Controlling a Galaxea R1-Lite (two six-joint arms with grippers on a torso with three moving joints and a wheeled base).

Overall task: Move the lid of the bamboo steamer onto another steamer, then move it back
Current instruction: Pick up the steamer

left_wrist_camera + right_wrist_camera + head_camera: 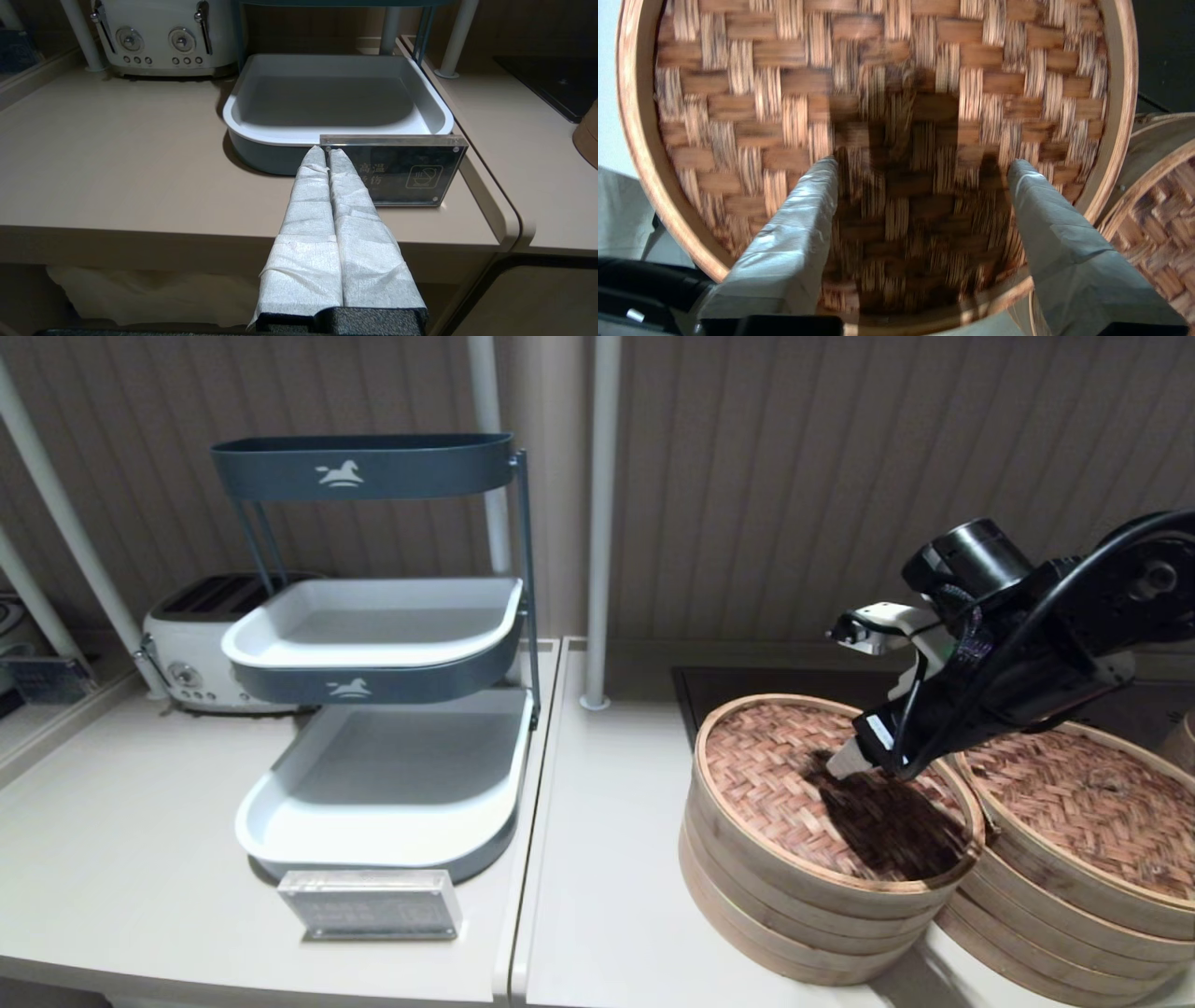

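From my head feed, far left: a cream toaster [201, 649] against the back wall, on the pale counter [121, 859]. Just beside it a three-tier dark blue rack [373, 653] with white trays; a clear acrylic sign block [371, 903] stands in front of the lowest tray.

My left gripper [327, 151] is parked low at the counter's front edge, seen only on its wrist feed. Its cloth-wrapped fingers [308, 205] are pressed together with nothing between them, tips pointing at the sign block.

Right of the counter seam: a stack of pale bamboo tiers [803, 905] carrying the bamboo steamer lid [775, 775], lighter tan-pink weave, sitting flat inside its hoop rim. My right gripper [850, 761] comes in from the upper right and hangs over the middle of this lid, casting a dark shadow on the weave. On the right wrist feed the two wrapped fingers [798, 233] are spread wide apart, holding nothing, with the lid's weave [887, 116] filling the gap between them. I cannot tell if the tips touch the weave.

Far right: another steamer [1055, 933], touching the first stack, its own darker reddish-brown lid [1092, 812] in place. A black cooktop [747, 683] lies behind both stacks
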